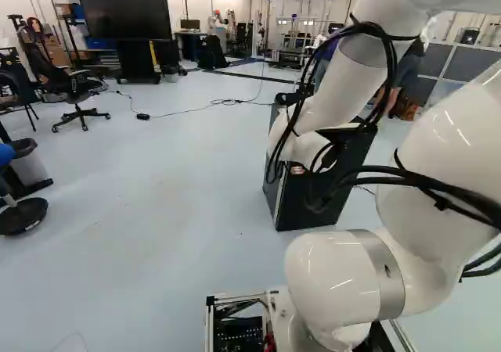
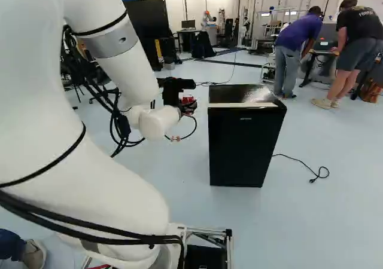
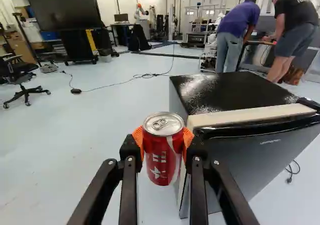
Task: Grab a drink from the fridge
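Holding the can (image 3: 162, 157): the gripper (image 2: 188, 106) has it pinched at the fingertips, one finger on each side, both orange pads (image 3: 138, 139) pressed against its wall.
Can's place: between the two fingertips, outside the fridge (image 2: 242, 140) and beside it; the pads meet it on its upper part, and its lower part shows between the fingers.
Can's stance: upright, lid up.
Can's look: red wall with white markings, a pale curved stripe down one side, a bare silver lid with the pull tab lying flat.
Fingers: black, reaching to the can from both sides; one stands in front of part of the fridge's edge.
Fridge: small, black, standing on the pale floor (image 2: 311, 221), with a glossy top and a cream strip along the top of its door; in the right base view it stands right of the gripper.
Arm (image 2: 122, 66): white, with black cables strapped along it, stretched forward to the gripper.
Power cord (image 2: 299, 161): black, running over the floor beside the fridge, its end looped.
Farther off: a large dark screen (image 1: 125, 12) and a black office chair (image 1: 74, 94) at the left of the left base view.
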